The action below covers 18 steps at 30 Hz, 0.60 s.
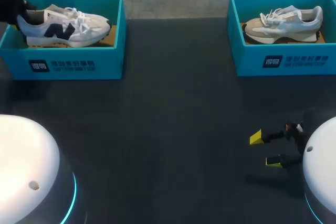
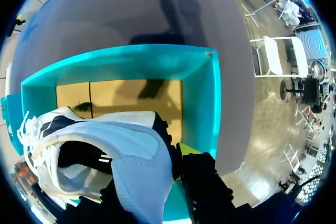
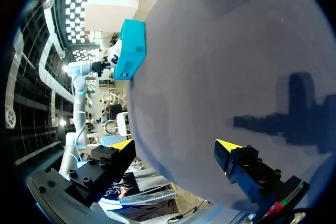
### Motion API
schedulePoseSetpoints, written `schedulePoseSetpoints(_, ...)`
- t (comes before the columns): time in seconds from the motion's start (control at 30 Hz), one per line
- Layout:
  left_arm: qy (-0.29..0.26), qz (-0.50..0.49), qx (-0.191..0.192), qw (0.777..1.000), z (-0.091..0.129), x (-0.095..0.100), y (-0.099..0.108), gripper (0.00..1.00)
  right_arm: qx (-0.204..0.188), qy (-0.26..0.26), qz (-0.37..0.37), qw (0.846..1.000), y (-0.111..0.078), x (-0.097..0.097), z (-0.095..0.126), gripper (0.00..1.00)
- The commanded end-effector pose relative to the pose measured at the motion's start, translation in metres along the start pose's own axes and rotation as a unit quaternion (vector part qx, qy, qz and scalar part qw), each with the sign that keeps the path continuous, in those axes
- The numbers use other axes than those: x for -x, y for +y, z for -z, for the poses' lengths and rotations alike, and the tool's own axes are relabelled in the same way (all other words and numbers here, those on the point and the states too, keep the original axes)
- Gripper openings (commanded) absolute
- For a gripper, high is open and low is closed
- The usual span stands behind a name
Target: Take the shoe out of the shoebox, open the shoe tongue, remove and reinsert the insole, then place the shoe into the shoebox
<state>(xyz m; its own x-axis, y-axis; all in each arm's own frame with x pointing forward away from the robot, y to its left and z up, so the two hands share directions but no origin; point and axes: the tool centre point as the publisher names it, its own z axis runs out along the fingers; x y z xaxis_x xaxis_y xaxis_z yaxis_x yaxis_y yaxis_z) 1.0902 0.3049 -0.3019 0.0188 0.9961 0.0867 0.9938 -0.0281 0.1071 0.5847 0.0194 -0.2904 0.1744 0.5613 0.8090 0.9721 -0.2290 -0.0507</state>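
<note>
**Left arm clamped on sneaker heel inside the box**

The white sneaker (image 1: 68,27), mesh-sided with a navy logo patch and loose white laces, sat upright in the teal cardboard shoebox (image 1: 68,65) at the table's (image 1: 173,103) far left. The left gripper (image 1: 20,13) pinched the padded heel collar from both sides. In the left wrist view the heel hid most of its fingers, and one yellow tip barely showed. The box's flat brown liner (image 2: 131,95) was partly covered. The right gripper (image 1: 264,149) hung low over the matte dark tabletop, its wedge-shaped fingers spread wide with nothing between them. A second teal box (image 1: 283,61) held a beige sneaker (image 1: 283,23).
</note>
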Motion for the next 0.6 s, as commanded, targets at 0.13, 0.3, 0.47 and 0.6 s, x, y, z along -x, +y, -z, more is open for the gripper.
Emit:
schedulePoseSetpoints(0.13,-0.002,-0.003,-0.008,1.0,-0.01,0.0,0.002,0.0,0.002,-0.001,0.0,1.0,-0.003,-0.001,0.002,1.0)
schedulePoseSetpoints(0.3,-0.004,-0.002,-0.013,1.0,-0.014,-0.001,0.001,0.0,0.002,-0.001,0.0,1.0,-0.003,-0.001,0.002,1.0)
schedulePoseSetpoints(0.47,-0.008,-0.004,-0.013,1.0,-0.01,-0.005,-0.003,0.0,0.002,-0.001,0.0,1.0,-0.003,-0.001,0.002,1.0)
schedulePoseSetpoints(0.6,-0.013,-0.001,-0.015,1.0,-0.005,-0.009,-0.007,0.0,0.002,-0.001,0.0,1.0,-0.003,-0.001,0.002,1.0)
